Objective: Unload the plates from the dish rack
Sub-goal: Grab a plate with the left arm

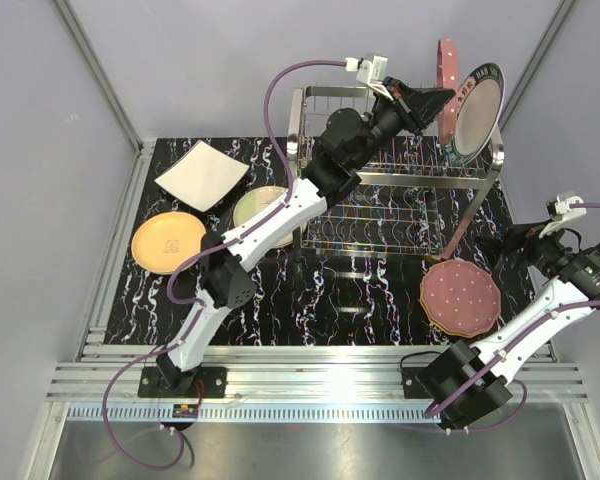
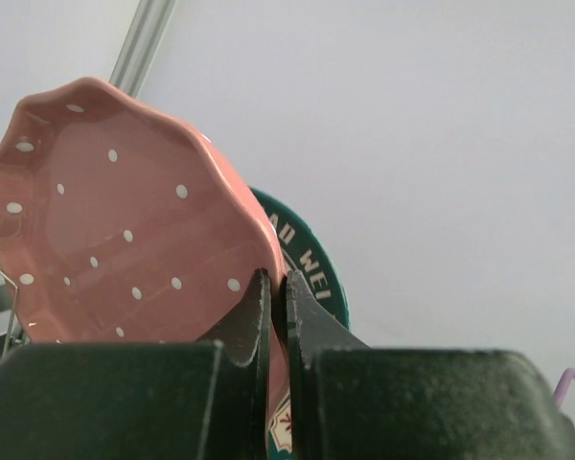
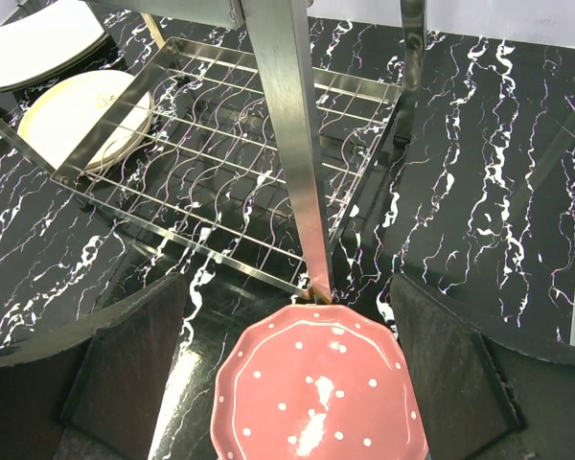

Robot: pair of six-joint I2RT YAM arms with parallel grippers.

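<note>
Clamped edge-on over the rim of the upright pink white-dotted scalloped plate (image 2: 115,220) just ahead of it, atop the chrome wire dish rack (image 1: 400,178), the left pincer (image 2: 276,286) apparently means to lift it straight out; the right pincer (image 3: 287,335) gapes wide.

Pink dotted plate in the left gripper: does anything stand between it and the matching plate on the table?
Probably yes. The left gripper holds the pink dotted plate above the dish rack, whose right end frame lies below it. The open right gripper hovers beside the matching plate on the table.
</note>
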